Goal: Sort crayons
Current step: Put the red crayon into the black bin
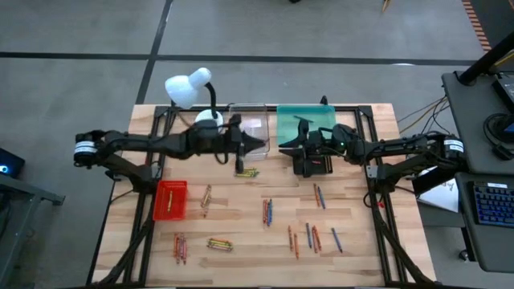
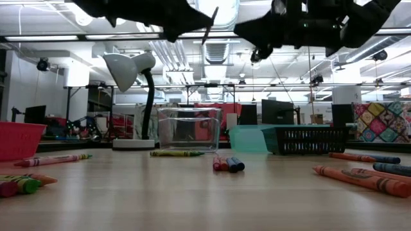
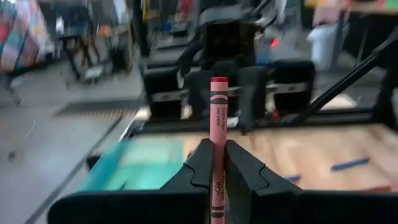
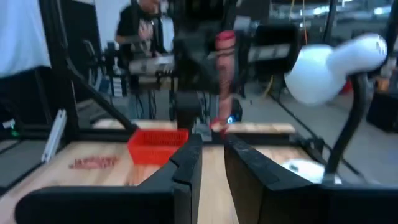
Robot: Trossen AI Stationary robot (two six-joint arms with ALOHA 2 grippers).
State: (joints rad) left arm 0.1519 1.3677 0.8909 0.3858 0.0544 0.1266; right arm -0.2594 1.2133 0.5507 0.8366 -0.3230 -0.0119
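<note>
My left gripper (image 1: 263, 146) hangs above the table's middle, pointing level toward the right edge, shut on a red crayon (image 3: 218, 106). My right gripper (image 1: 283, 147) faces it from the right, a short way off. It is nearly shut, with nothing between its fingers. In the low view both grippers sit high above the table, and the held crayon (image 2: 209, 25) shows as a thin slanted stick. Loose crayons lie flat on the table in small groups (image 1: 246, 172) (image 1: 267, 211) (image 1: 313, 237). My left gripper pinches the red crayon's paper-wrapped shaft (image 3: 218, 134) between its two fingers (image 3: 200, 163). The fingers come level from the table's left and lie across the crayon. The crayon stands nearly upright, one end sticking up above the fingers, lifted clear of the table.
A red tray (image 1: 170, 199) sits at the left. A clear tray (image 1: 253, 126) and a teal tray (image 1: 305, 120) stand at the far edge, with a black tray (image 2: 308, 138) beside the teal one. A white desk lamp (image 1: 191, 87) stands at the far left.
</note>
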